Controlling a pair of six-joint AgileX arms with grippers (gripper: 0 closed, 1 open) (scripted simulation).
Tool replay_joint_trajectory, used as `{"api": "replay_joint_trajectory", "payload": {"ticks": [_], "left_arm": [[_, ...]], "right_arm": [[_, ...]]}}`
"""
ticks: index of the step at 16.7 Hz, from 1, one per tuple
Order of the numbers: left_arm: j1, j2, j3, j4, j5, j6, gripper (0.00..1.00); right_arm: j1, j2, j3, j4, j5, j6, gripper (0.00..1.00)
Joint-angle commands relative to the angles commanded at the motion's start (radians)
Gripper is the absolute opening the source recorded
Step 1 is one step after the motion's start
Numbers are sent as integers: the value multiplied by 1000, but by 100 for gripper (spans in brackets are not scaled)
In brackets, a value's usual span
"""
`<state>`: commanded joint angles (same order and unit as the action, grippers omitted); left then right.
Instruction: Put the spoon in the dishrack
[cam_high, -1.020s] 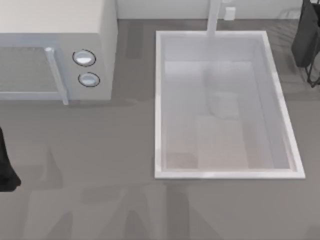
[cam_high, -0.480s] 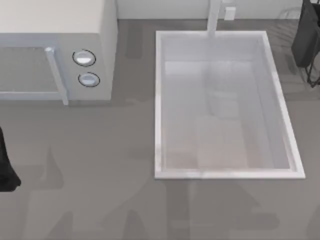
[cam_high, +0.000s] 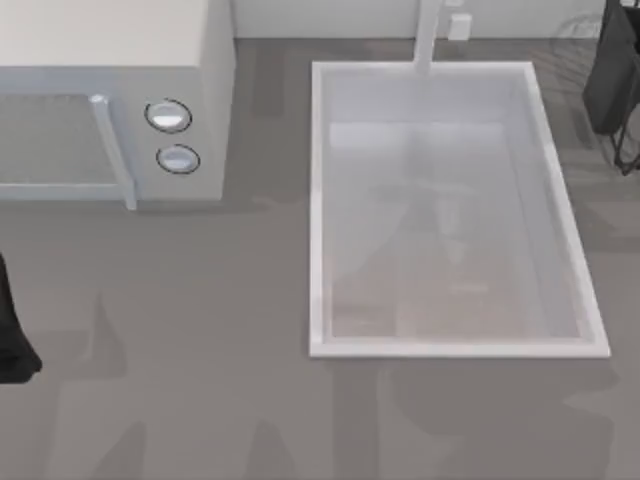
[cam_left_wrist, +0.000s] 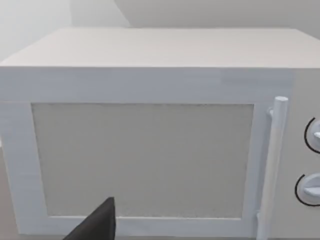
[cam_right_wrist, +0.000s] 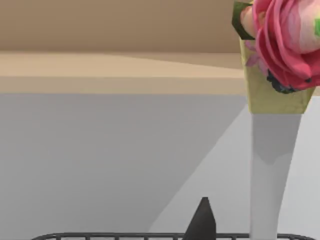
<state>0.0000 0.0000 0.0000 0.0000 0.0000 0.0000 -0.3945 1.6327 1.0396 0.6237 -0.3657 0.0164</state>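
Note:
A flower (cam_right_wrist: 270, 170) stands upright close in the right wrist view: a white stem, a yellow collar (cam_right_wrist: 272, 95) and a pink-red blossom (cam_right_wrist: 287, 40) on top. Its lower end runs out of the picture. Beside it rises a dark part of my right gripper (cam_right_wrist: 202, 222). Just beneath, a thin grey wire of the dishrack (cam_right_wrist: 125, 235) crosses. In the top view my right arm (cam_high: 612, 70) hangs at the far right back corner over the dishrack's wires (cam_high: 628, 155). My left arm (cam_high: 12, 335) is parked at the table's left edge, facing the microwave.
A white microwave (cam_high: 110, 100) with a bar handle and two dials fills the back left. The big white sink (cam_high: 318, 200) with its faucet (cam_high: 428, 35) takes the middle and right. Grey counter (cam_high: 200, 400) runs along the front.
Neither arm has moved. Only the reflections on the sink's floor have shifted.

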Motion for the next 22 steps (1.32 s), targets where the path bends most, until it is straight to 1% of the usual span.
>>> {"api": "replay_joint_trajectory", "payload": {"ticks": [2, 4, 10, 22], "left_arm": [[0, 0, 0, 0, 0, 0, 100], [0, 0, 0, 0, 0, 0, 100], [0, 0, 0, 0, 0, 0, 100], [0, 0, 0, 0, 0, 0, 100]], "right_arm": [[44, 89, -29, 108, 44, 0, 0], [75, 144, -52, 175, 76, 0, 0], [88, 164, -61, 199, 88, 0, 0], [88, 164, -61, 199, 88, 0, 90]]}}
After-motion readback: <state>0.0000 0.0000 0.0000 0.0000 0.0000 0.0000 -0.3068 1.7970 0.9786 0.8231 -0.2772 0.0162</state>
